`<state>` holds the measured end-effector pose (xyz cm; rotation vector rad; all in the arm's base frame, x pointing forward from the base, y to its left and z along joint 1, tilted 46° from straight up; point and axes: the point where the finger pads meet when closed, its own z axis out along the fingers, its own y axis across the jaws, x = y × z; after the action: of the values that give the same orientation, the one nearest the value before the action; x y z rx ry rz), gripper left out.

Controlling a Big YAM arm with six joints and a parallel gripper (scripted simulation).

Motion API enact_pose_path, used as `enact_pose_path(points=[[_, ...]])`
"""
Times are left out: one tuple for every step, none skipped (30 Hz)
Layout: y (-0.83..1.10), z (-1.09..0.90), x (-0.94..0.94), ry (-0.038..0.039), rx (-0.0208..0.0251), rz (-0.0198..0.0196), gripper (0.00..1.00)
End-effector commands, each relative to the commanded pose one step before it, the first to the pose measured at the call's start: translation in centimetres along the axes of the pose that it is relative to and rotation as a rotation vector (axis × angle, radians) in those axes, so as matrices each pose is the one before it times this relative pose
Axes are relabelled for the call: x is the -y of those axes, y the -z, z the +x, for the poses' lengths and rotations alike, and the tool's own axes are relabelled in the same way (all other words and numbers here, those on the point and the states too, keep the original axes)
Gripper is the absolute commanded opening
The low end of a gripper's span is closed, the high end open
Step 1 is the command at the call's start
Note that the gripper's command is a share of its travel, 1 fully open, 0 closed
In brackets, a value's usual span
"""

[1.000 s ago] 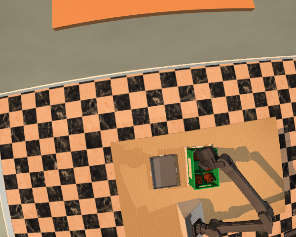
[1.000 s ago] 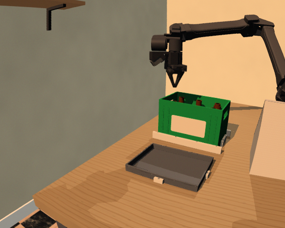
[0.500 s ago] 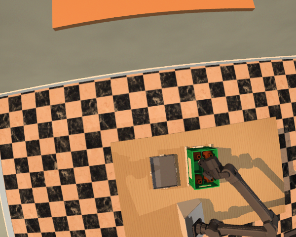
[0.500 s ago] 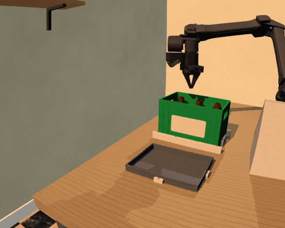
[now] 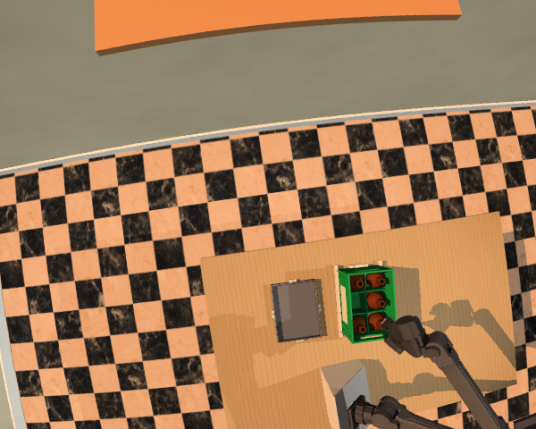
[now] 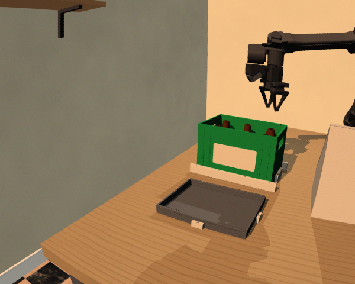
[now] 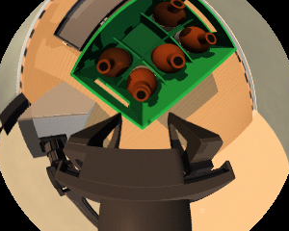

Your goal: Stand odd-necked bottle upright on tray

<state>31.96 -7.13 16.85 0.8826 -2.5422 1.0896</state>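
Note:
The green crate [image 5: 355,339] [image 6: 205,149] [image 7: 202,66] holds five brown bottles upright; one middle cell on the tray side is empty. The bottle in the near corner cell [image 7: 142,84] shows a wider ring around its neck below the mouth in the wrist view. The others are a near bottle [image 7: 117,62] on the tray side, a middle bottle [image 5: 375,299] [image 7: 166,57] and two far bottles; their necks look plainer. My gripper [image 6: 271,108] [image 7: 144,116] is open and empty, pointing down, well above the crate's near end. The dark grey tray [image 5: 300,309] [image 6: 214,198] [image 7: 84,25] holds nothing.
Low pale strips [image 6: 232,177] stand along the crate's foot, and small pale blocks [image 6: 197,224] touch the tray's sides. A large pale slanted box [image 5: 344,376] [image 6: 339,177] stands on the near side of the crate. A dark second arm-like part [image 5: 388,410] is beside it.

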Motion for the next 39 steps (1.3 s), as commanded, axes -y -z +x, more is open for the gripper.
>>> enact_pose_path(points=[[-1.201, 0.155, -0.613, 0.02970, -0.03317, -0.01627, 0.61], [0.000, 0.000, 0.000, 0.00001, -0.00001, 0.00000, 0.61], [0.000, 0.000, 0.000, 0.00001, -0.00001, 0.00000, 0.61], [0.641, -0.354, 0.901, -0.01920, 0.01548, 0.00761, 0.61], [0.437, -0.246, 0.616, -0.01415, 0.01060, 0.00519, 0.61], [0.004, -0.002, 0.006, -0.00056, 0.00010, 0.00005, 0.61], [-0.337, 0.201, -0.479, 0.00937, -0.00827, -0.00403, 0.61], [-0.063, 0.037, -0.090, 0.00175, -0.00154, -0.00075, 0.61], [0.000, 0.000, 0.000, 0.00000, 0.00000, 0.00000, 0.61], [0.001, 0.000, 0.001, -0.00002, 0.00002, 0.00001, 0.61], [0.000, 0.000, 0.000, 0.00000, 0.00000, 0.00000, 0.61], [0.000, 0.000, -0.001, 0.00001, -0.00001, 0.00000, 0.61], [0.000, 0.000, 0.000, 0.00000, 0.00000, 0.00000, 0.61], [0.000, 0.000, 0.000, -0.00001, 0.00001, 0.00000, 0.61], [0.000, 0.000, 0.000, 0.00000, 0.00000, 0.00000, 0.61], [0.000, 0.000, 0.000, 0.00000, 0.00000, 0.00000, 0.61], [0.000, 0.000, 0.000, 0.00000, 0.00000, 0.00000, 0.61], [0.000, 0.000, 0.000, 0.00000, 0.00000, 0.00000, 0.61], [0.000, 0.000, 0.000, 0.00001, -0.00001, 0.00000, 0.61], [0.000, 0.000, 0.000, -0.00001, 0.00000, 0.00000, 0.61], [0.000, 0.000, 0.000, 0.00000, 0.00000, 0.00000, 0.61], [0.000, 0.000, 0.000, 0.00001, -0.00001, 0.00000, 0.61], [0.000, 0.000, 0.000, 0.00000, 0.00000, 0.00000, 0.61], [0.000, 0.000, 0.000, 0.00000, 0.00000, 0.00000, 0.61], [0.000, 0.000, 0.000, 0.00000, 0.00000, 0.00000, 0.61], [0.000, 0.000, 0.000, 0.00000, 0.00000, 0.00000, 0.61], [0.000, 0.000, 0.000, 0.00000, 0.00000, 0.00000, 0.61], [0.000, 0.000, 0.000, 0.00000, 0.00000, 0.00000, 0.61], [-0.001, 0.000, -0.001, 0.00002, 0.00000, 0.00000, 0.61], [-0.006, -0.001, -0.005, 0.00013, 0.00002, 0.00002, 0.61], [-0.017, -0.003, -0.013, 0.00035, 0.00006, 0.00005, 0.61], [0.000, 0.000, 0.000, 0.00000, 0.00000, 0.00000, 0.61], [0.000, 0.000, 0.000, 0.00000, 0.00000, 0.00000, 0.61], [-0.032, -0.005, -0.025, 0.00066, 0.00011, 0.00008, 0.61], [-0.050, -0.009, -0.039, 0.00105, 0.00017, 0.00013, 0.61], [-0.072, -0.012, -0.057, 0.00083, 0.00024, 0.00019, 0.61], [-0.097, -0.016, -0.076, -0.00001, 0.00033, 0.00026, 0.61], [-0.124, 0.054, -0.134, 0.00248, -0.00224, -0.00098, 0.61], [-0.153, 0.073, -0.168, 0.00332, -0.00298, -0.00132, 0.61]])
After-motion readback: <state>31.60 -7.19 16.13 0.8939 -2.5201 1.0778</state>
